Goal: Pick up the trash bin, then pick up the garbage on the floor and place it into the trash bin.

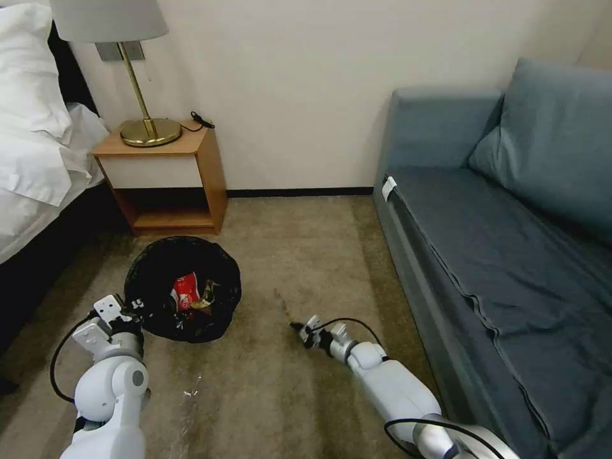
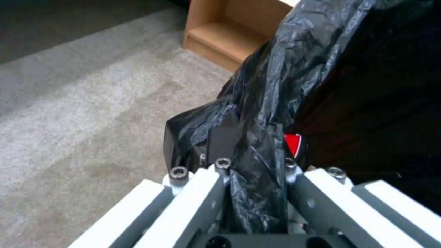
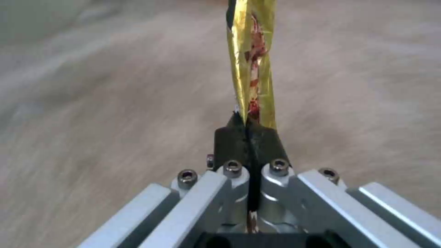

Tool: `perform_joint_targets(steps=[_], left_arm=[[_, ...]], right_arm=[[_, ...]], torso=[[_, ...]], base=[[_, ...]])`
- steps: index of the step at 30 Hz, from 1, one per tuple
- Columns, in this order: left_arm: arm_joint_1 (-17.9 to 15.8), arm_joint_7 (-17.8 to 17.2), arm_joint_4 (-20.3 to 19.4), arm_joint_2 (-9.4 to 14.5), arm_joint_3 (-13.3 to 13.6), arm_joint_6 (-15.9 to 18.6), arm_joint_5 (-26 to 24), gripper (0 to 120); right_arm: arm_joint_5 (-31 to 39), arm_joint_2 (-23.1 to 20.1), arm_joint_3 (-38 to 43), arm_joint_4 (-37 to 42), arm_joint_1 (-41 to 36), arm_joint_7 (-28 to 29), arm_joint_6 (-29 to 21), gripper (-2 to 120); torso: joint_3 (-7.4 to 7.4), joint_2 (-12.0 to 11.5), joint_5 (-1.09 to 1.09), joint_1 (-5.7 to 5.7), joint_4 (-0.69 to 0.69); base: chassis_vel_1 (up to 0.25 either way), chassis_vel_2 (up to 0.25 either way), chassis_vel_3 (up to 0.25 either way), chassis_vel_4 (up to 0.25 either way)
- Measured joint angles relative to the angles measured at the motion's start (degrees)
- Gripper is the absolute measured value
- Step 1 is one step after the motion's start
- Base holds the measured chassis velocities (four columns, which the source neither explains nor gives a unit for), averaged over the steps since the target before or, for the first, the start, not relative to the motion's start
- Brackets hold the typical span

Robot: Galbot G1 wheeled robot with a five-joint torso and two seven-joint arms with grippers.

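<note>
Right tool (image 3: 250,132) clamped on a gold wrapper (image 3: 253,65); left tool (image 2: 255,155) pinching the trash bin (image 1: 183,288) liner.

Both tools are closed on something: the right one nips the wrapper by one end, its pads pressed tight together, and the foil strip stands stiffly out from them over the carpet (image 1: 268,389). In the head view the right tool (image 1: 305,333) sits at about 4 o'clock from the bin, well apart from it, on an arm stretched low and forward. The foil looks light, thin and slick, so I judge an end pinch enough, though it could slide free. The left tool (image 1: 131,312) grips the bin's black liner (image 2: 271,103) at the rim near 8 o'clock, forearm reaching forward behind it. The liner is soft and stretchy; taking rim and bag together seems safer. A red-and-white packet (image 1: 186,292) already lies inside.
</note>
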Motion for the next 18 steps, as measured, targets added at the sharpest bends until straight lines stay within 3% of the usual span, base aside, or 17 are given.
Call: perform_joint_targets(steps=[9, 18], left_arm=[[-0.41, 0.32, 0.87, 0.34, 0.42, -0.04, -0.13, 1], [-0.52, 0.41, 1.39, 0.41, 0.47, -0.16, -0.34, 1]], right_arm=[[7.13, -1.37, 1.65, 5.77, 0.11, 3.66, 4.69, 0], [11.91, -3.08, -8.17, 16.77, 3.26, 11.25, 6.37, 0]], torso=[[0.00, 0.00, 0.00, 0.01, 0.00], [0.00, 0.00, -0.01, 0.00, 0.01]], base=[[0.000, 0.000, 0.000, 0.000], [0.000, 0.000, 0.000, 0.000]])
